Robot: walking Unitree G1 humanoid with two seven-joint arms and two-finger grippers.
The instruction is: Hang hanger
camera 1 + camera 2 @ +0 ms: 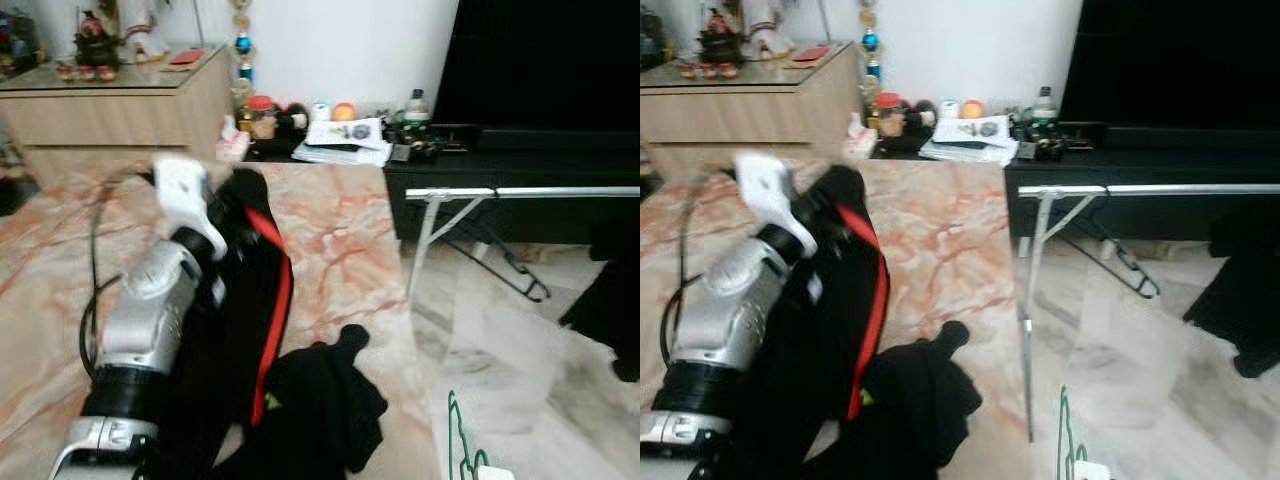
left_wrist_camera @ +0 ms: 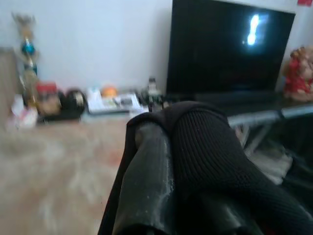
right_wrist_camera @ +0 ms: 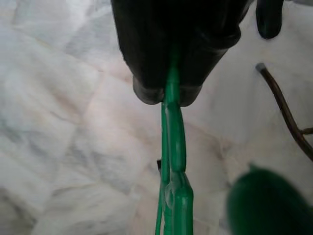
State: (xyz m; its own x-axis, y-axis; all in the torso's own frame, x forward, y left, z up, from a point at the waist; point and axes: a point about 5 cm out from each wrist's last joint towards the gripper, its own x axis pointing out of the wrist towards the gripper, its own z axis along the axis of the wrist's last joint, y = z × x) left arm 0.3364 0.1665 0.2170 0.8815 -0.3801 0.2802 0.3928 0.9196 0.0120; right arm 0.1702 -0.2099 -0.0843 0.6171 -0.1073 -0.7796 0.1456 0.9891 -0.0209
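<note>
garment point(image 1: 245, 330), black with red trim, is draping over the left gripper point(image 2: 166, 161), whose fingers are pinching its fabric above the marble table point(image 1: 340, 230). the right gripper point(image 3: 168, 93) is clamping the green hanger point(image 3: 171, 171), above table height over the floor. judged step: pairing; next move calls for feeding the hanger into the garment, then lifting it to the rack bar point(image 1: 560, 191).

Head stereo downward; wrists close-up.

left arm point(image 1: 150, 300): silver shell | black joint band | white wrist block | apparently black cable
</note>
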